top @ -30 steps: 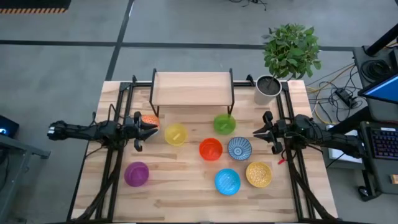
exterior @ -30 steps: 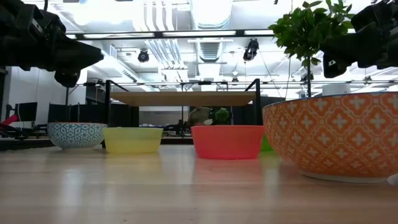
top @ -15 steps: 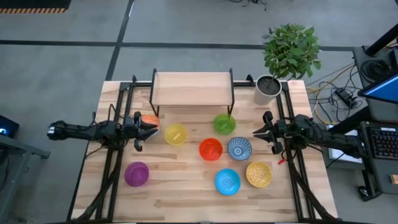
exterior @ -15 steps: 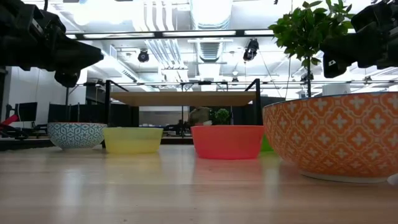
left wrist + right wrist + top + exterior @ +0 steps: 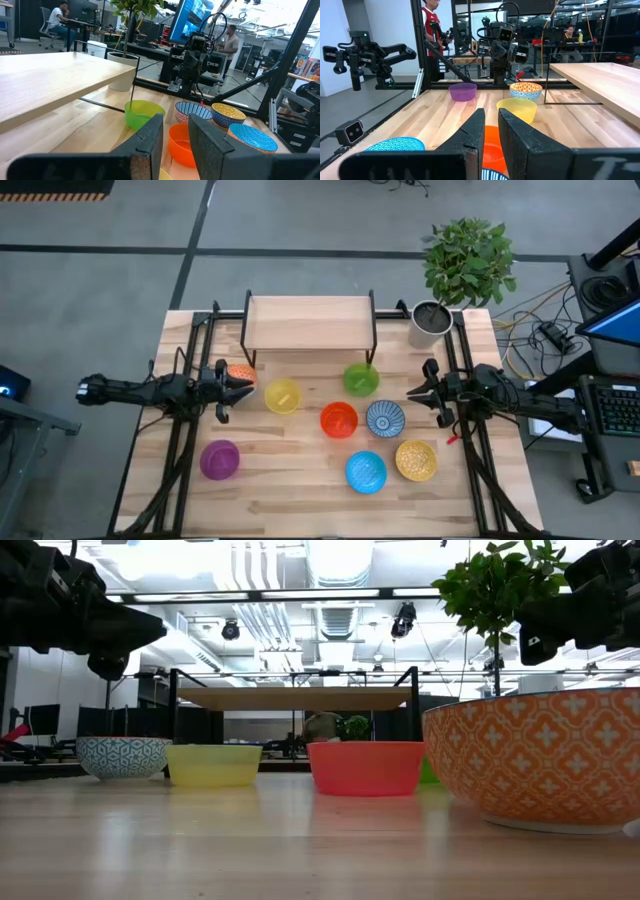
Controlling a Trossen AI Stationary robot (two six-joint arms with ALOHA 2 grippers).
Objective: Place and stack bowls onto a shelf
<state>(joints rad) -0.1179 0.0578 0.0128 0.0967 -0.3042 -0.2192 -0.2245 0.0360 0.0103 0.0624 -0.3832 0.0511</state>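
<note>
Several bowls stand on the wooden table in front of the shelf (image 5: 310,320), a low rack with a plank top and black legs. They are orange (image 5: 240,373), yellow (image 5: 283,395), green (image 5: 361,379), red (image 5: 339,419), blue-and-white (image 5: 385,418), speckled yellow (image 5: 416,460), patterned blue (image 5: 366,471) and purple (image 5: 220,459). My left gripper (image 5: 247,383) hovers level at the table's left side, beside the orange bowl, fingers (image 5: 150,135) nearly together. My right gripper (image 5: 410,392) hovers level at the right side, facing the blue-and-white bowl, fingers (image 5: 475,125) nearly together. Neither holds anything.
A potted plant (image 5: 432,320) in a grey pot stands at the far right corner, beside the shelf. Black frame rails (image 5: 180,450) run along both table sides. Bare wood lies along the near edge (image 5: 290,505). People (image 5: 431,20) show in the room beyond.
</note>
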